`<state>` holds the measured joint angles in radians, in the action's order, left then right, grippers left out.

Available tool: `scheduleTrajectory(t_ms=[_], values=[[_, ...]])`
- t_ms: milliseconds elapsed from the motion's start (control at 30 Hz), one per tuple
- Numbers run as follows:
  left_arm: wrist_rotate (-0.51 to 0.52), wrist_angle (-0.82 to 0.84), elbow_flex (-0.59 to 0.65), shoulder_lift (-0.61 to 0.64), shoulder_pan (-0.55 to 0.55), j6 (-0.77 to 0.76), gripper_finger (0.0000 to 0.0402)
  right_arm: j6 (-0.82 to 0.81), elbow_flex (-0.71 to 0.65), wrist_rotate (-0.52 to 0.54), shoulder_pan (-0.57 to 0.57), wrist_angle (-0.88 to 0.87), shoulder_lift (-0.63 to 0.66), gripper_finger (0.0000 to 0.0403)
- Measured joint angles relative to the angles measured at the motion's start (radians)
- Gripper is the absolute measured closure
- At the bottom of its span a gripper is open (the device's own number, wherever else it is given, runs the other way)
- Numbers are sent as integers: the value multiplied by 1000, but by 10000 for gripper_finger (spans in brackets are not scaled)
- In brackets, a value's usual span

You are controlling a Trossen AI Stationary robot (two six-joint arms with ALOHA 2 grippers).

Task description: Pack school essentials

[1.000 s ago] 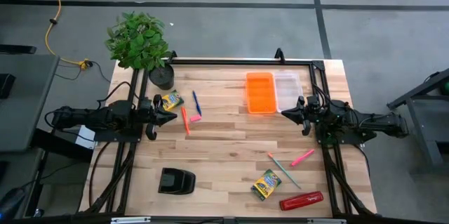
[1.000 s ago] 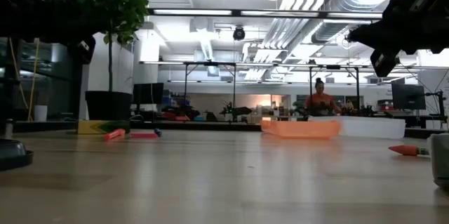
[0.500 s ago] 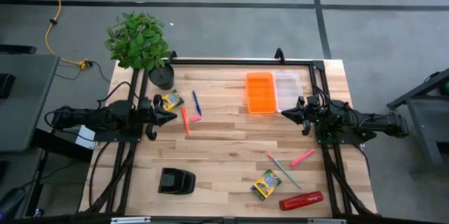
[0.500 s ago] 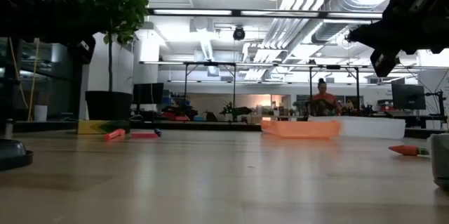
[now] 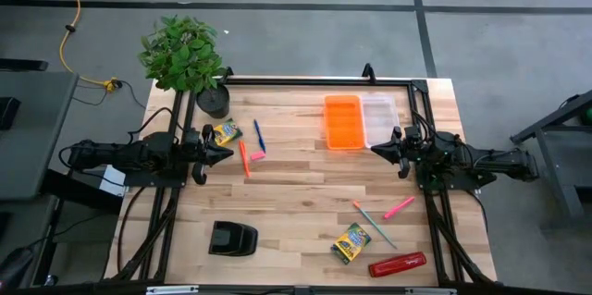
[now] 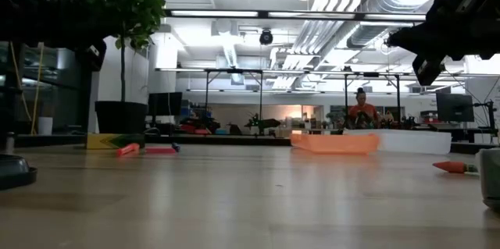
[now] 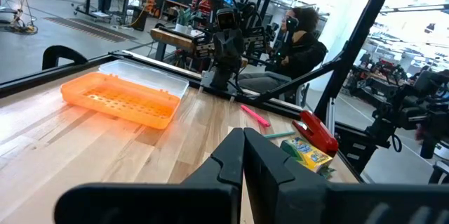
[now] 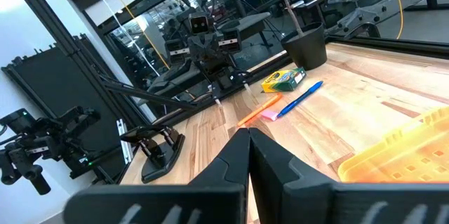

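The wooden table (image 5: 296, 193) holds an orange tray (image 5: 342, 121) at its far edge. Left gripper (image 5: 225, 152) and right gripper (image 5: 376, 148) hover with fingers pressed together, empty. One crayon box (image 5: 225, 133) lies by the left gripper, another (image 5: 351, 242) near the front; pens (image 5: 244, 157) and what looks like a pink eraser (image 5: 257, 155) lie between

change: person (image 6: 361, 112) in background room shifted slightly right | table: none

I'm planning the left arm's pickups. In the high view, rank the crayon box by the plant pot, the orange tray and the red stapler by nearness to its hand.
From the shut left hand:
1. Small yellow-green crayon box, just beside it, near the plant pot.
2. Orange plastic tray, across the table's far middle.
3. Red stapler, at the near right corner.
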<state>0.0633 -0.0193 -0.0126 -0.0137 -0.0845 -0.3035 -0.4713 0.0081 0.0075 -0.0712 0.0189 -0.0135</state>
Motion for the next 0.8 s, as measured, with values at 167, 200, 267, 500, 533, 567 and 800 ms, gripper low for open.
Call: scheduleTrajectory(t_ms=[167,200,267,500,533,567,800], values=[[0,0,0,0,0,0,402,0,0,9,0,0,0,402],[0,0,0,0,0,0,401,1,0,31,0,3,0,402],[0,0,0,0,0,0,402,-16,0,82,0,24,0,402],[0,0,0,0,0,0,402,-141,0,279,0,151,0,402],[0,0,0,0,0,0,401,-154,0,295,0,172,0,402],[0,0,0,0,0,0,401,-154,0,304,0,195,0,402],[0,0,0,0,0,0,401,-88,64,161,3,324,-38,402]])
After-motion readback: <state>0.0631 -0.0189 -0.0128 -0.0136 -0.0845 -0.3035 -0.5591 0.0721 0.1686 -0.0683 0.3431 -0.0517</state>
